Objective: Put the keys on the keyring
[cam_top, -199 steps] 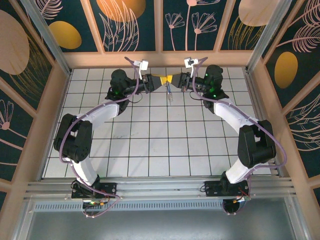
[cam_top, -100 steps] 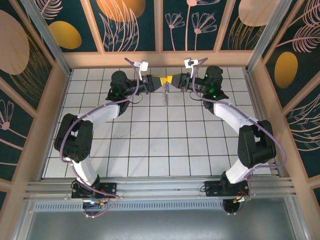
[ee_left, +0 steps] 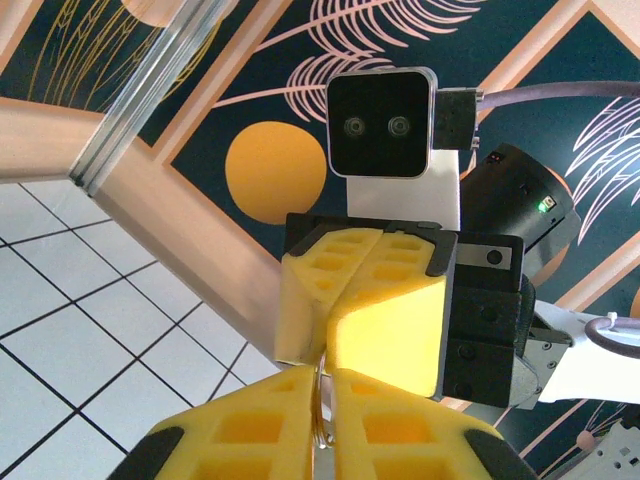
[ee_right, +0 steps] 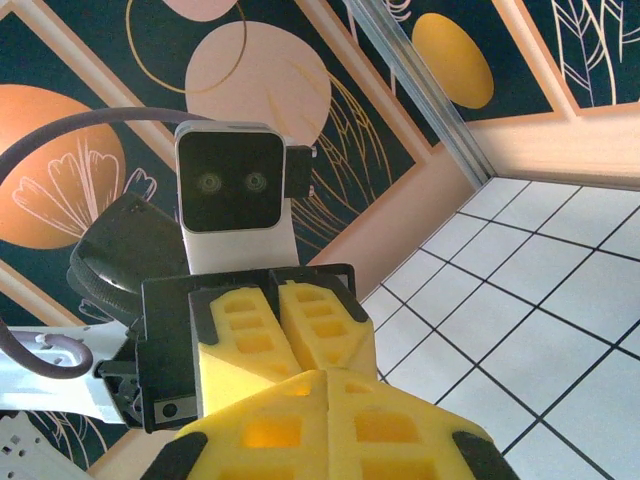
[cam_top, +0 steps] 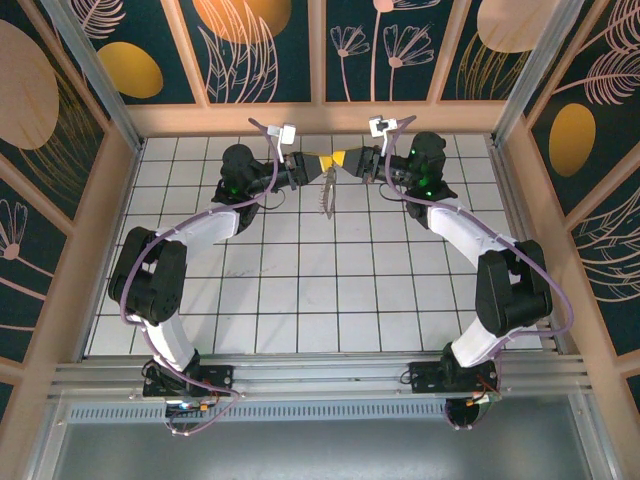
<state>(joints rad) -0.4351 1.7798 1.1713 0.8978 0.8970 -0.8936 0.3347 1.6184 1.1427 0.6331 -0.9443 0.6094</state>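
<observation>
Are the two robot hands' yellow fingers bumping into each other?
Touching. The right wrist view shows it: the yellow tips of the left gripper sit straight against those of the right gripper, with no gap. The top external view agrees.

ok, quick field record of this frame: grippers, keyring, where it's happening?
keyring: silvery links dangle below the meeting fingertips, seemingly off the table
left gripper: closed on a thin ring of it
right gripper: shut, tip to tip with the left; what it pinches is hidden
place: far middle of the tiles, both arms reaching inward
</observation>
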